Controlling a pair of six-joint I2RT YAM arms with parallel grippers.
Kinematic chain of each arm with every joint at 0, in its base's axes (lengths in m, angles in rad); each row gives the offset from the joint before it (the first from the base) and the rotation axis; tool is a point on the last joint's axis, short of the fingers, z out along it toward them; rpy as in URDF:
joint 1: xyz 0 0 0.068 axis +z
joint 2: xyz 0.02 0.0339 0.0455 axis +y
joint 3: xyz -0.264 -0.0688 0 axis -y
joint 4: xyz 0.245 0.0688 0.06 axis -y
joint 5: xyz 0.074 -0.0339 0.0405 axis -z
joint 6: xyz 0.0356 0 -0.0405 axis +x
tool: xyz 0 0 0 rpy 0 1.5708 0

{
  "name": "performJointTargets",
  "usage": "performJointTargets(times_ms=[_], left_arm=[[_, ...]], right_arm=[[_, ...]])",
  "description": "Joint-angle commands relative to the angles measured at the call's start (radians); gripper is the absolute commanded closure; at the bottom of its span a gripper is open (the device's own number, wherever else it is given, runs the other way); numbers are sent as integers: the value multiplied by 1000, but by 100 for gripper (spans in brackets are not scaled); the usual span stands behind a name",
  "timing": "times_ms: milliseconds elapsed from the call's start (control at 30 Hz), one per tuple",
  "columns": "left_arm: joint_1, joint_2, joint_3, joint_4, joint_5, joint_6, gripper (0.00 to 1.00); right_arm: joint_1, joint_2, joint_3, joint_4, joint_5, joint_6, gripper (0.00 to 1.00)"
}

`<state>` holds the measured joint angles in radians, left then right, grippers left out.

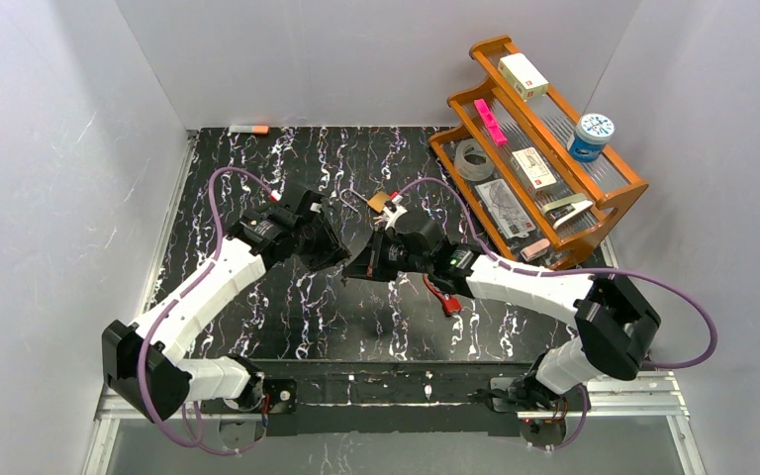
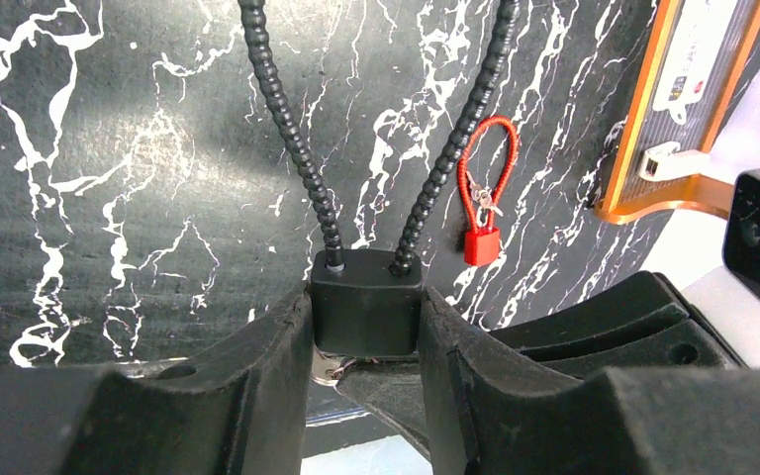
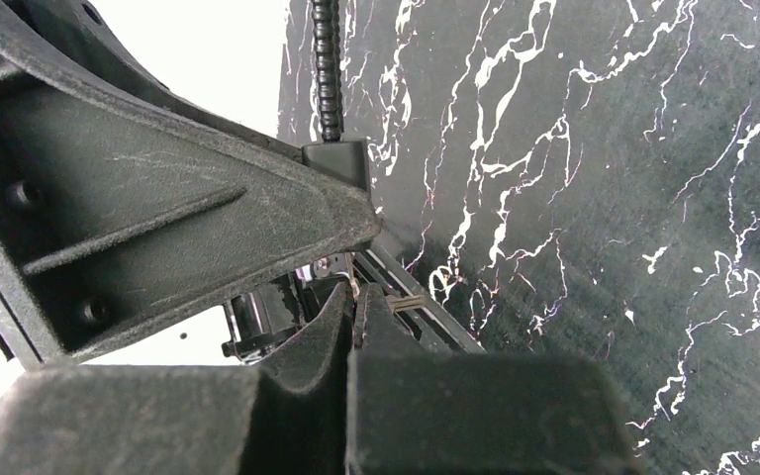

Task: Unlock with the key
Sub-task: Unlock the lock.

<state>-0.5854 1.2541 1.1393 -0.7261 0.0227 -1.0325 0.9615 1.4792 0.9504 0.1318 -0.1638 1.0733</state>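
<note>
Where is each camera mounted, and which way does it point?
Top external: above, behind the bases, facing down at the table; left arm and right arm show.
Left wrist: on the left arm, facing along the left gripper clamping the black lock.
Right wrist: on the right arm, facing along the shut right gripper toward that lock.
Shared: both wrist views show the lock and its beaded cable.
</note>
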Motion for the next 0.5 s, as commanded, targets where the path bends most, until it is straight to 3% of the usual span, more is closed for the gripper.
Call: performJointTargets(times_ms=[0,467], left_arm=[[-22,-63,-8,-19,88,92,100],[-21,-57,21,-33,113,218,100]], right_arm=[[-27,1,50,40,45,-6,99],[-39,-2,87,6,10,-89,99]])
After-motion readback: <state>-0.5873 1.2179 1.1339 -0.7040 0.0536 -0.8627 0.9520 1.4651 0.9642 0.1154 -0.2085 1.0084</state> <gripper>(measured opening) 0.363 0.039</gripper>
